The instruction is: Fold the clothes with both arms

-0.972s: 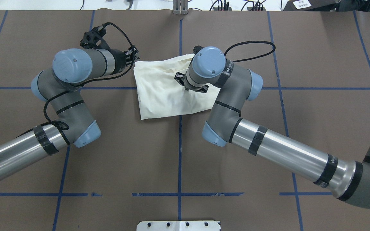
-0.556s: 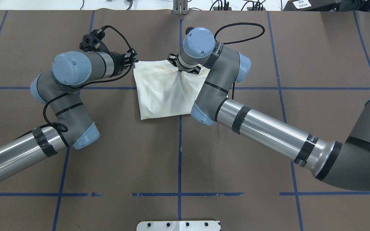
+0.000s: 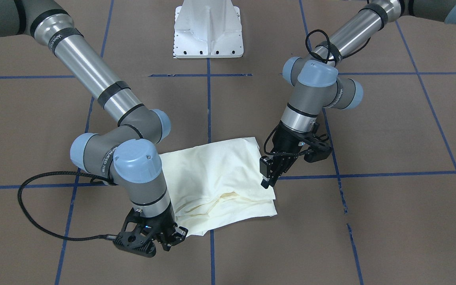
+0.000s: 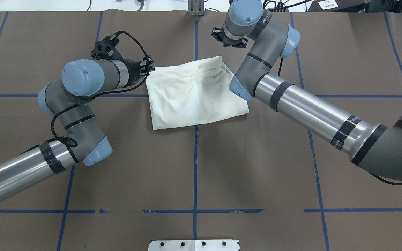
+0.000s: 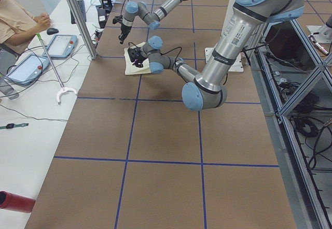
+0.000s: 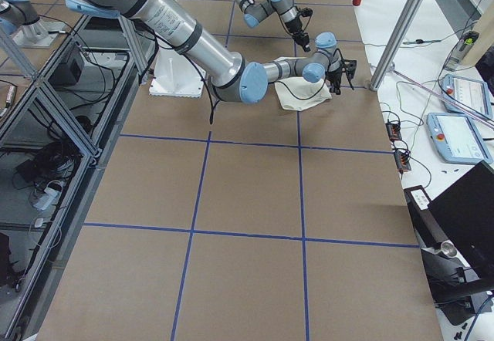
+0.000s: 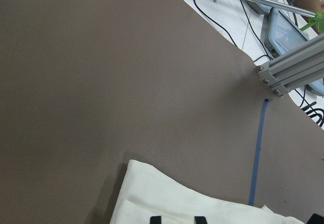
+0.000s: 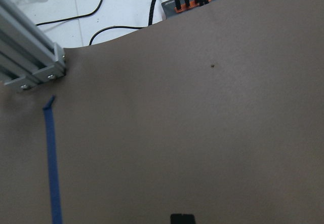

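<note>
Since a second ago my right gripper (image 4: 229, 38) has left the middle of the shirt (image 4: 190, 97), crossed its far edge and now hangs over bare table beyond it. The cloth it had drawn up lies flat again, out to the right. My left gripper (image 4: 147, 67) has stayed at the far left corner.

On the left, my wrist camera shows two fingertips (image 7: 156, 219) a little apart, with cream cloth beneath and between them. Whether they nip the cloth I cannot tell. On the right, my fingertips (image 8: 182, 218) show as one black block, pressed together and holding nothing, with only brown table under them.

Nearest me, past the white base plate (image 4: 194, 245), the table (image 4: 257, 167) is open brown surface crossed by blue tape lines (image 4: 195, 157). There is wide room on both sides of the shirt. Farther off the margin is small: my right gripper is close to the table's far edge, near an aluminium post (image 4: 195, 8), with cables (image 8: 152, 1) on the floor beyond.

The shirt lies well out from me, across the centre tape line. It is folded into a rough rectangle, cream and plain on top. Its near edge slants and its left edge is straight. Soft creases gather at the far right, where the front view shows stacked layers along that edge.
</note>
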Tool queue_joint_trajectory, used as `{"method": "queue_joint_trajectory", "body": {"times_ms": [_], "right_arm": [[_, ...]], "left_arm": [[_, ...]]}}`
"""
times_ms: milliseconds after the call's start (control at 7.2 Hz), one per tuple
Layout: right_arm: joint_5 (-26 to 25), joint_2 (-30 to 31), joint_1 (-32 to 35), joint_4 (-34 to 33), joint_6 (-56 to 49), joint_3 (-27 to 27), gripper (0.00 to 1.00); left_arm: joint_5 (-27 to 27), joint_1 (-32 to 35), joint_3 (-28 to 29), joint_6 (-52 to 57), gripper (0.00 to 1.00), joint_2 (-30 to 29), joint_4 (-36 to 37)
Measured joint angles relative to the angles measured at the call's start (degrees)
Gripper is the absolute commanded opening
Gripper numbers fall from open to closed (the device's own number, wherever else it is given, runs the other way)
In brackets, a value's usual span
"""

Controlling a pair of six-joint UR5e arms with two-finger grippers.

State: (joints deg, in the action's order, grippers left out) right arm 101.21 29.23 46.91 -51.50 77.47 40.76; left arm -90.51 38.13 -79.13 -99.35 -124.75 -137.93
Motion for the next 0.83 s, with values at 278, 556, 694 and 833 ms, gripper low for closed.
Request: {"method": "queue_joint_trajectory", "body": {"times_ms": [278,556,694,833], "right_arm": [[1.7,0.1,2.3,0.1,-2.1,-1.3,0.0],[6.4,4.3,5.4,-0.1,-4.9,3.7,0.0],[9.0,7.9,6.9,-0.2,-6.5,7.9,0.0],[10.4,10.1,7.6,-0.3,-7.3,10.4,0.0]], "left_arm": [[0.1,-2.8,-0.2,0.0,0.0,-1.7,0.2],[0.2,-5.6,4.2,0.8,0.0,-6.2,0.6],[0.3,-6.2,8.2,1.9,0.0,-9.1,0.6],[0.4,-6.4,11.2,3.5,0.0,-10.7,0.5]]}}
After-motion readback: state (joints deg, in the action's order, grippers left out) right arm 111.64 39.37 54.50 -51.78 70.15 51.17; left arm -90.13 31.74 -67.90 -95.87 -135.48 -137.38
